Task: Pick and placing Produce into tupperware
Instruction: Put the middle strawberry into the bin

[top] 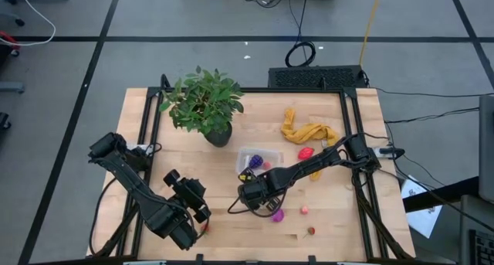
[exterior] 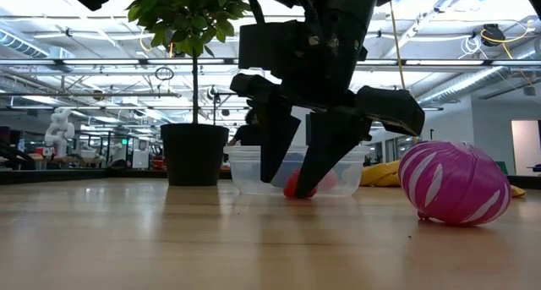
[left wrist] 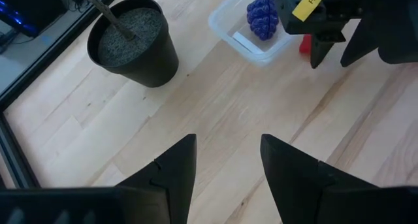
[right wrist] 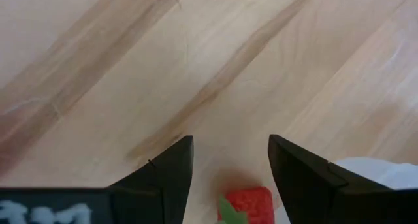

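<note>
Strawberry [right wrist: 245, 204] sits between right gripper [right wrist: 228, 165] spread jaws beside tupperware [top: 248, 158], lined up for grab; left gripper [left wrist: 225, 162] waits near table's front edge, part open, empty.

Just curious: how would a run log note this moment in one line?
right gripper: open over strawberry | left gripper: waiting, open | tupperware: holds purple berry

I count one clear plastic rectangular container [top: 257, 160], one green leafy potted plant [top: 204, 103], one mustard-yellow crumpled cloth [top: 306, 130], two dark robot arms, and roughly six small toy fruits, some partly hidden at centre frame.
</note>
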Robot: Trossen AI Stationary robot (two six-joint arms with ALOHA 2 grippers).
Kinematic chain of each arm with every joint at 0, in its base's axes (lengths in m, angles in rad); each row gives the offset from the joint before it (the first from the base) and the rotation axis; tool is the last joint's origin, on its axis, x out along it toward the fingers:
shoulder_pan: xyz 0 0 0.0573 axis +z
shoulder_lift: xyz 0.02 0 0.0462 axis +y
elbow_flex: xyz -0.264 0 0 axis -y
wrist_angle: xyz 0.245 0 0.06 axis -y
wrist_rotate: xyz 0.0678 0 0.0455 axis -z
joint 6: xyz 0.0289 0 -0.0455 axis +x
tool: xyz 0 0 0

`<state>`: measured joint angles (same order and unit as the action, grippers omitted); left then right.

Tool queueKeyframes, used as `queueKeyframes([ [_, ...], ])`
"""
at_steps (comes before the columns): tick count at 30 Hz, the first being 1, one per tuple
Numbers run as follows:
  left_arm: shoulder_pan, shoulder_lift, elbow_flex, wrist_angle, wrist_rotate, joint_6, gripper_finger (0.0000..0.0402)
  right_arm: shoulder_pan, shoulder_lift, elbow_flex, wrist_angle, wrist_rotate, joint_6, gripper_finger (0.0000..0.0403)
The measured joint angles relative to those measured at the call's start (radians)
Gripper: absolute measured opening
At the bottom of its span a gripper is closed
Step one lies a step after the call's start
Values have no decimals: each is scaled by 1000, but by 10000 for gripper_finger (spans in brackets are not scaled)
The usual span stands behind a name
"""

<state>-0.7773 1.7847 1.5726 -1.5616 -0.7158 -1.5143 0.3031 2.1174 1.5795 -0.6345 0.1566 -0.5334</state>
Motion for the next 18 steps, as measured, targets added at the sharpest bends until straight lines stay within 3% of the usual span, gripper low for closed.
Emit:
queueKeyframes([
  [15, 0, 0, 0, 1, 0, 0, 177, 20, 0, 0, 28, 9, -1, 189],
  [18, 0, 0, 0, 7, 0, 0, 177, 43, 0, 20, 2, 79, -8, 189],
])
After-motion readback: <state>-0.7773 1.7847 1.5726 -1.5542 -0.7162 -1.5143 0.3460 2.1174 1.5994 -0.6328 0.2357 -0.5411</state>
